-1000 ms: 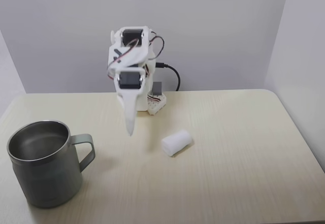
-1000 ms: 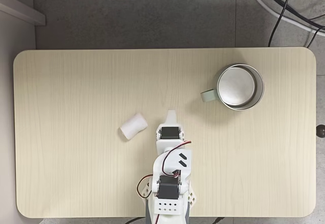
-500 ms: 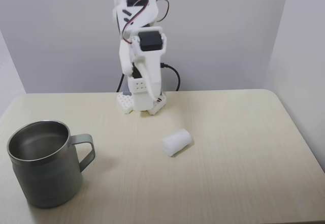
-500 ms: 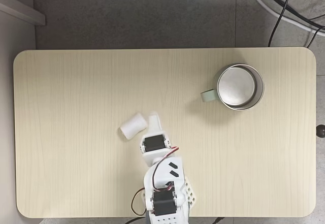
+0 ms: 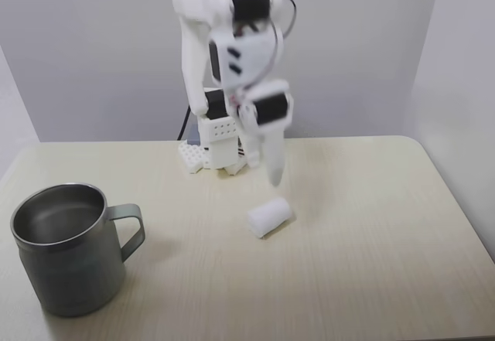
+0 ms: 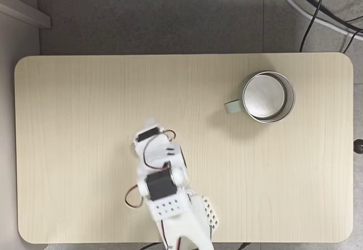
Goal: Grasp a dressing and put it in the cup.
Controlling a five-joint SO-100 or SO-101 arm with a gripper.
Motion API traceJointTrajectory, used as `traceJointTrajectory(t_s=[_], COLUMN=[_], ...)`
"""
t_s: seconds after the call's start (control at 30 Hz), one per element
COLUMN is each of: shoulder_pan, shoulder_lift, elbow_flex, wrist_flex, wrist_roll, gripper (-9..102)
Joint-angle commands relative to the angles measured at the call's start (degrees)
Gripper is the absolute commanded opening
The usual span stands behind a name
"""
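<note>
Cup (image 5: 68,246) stands on the bench (image 5: 363,264) at left in a fixed view, empty. Dressing (image 5: 270,217) lies mid-bench, well apart. Hand (image 5: 274,177) hangs just above it, blurred; opening cannot be told, nothing held. Advice: spread fingers, straddle roll crosswise, descend slowly.

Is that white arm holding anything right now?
Nothing: the gripper hangs just above the small white gauze roll, which lies on the table.
</note>
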Motion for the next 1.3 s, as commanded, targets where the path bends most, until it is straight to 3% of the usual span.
traceJointTrajectory(t_s=[0.0, 0.4, 0.7, 0.93, 1.03, 1.17, 1.27], shoulder_pan=[-1.14, -3.69, -6.33, -6.59, -6.94, -7.29, -6.94], shoulder_lift=[3.6, 8.26, 12.74, 13.8, 13.97, 13.97, 12.3], elbow_flex=[-0.44, -16.17, -24.7, -24.26, -24.43, -24.61, -25.49], wrist_flex=[-1.67, -13.36, -23.73, -24.26, -24.35, -24.52, -24.7], wrist_roll=[-2.46, -15.64, -16.44, -16.26, -17.23, -17.58, -18.02], gripper=[20, 20, 20, 19, 15, 0, 0])
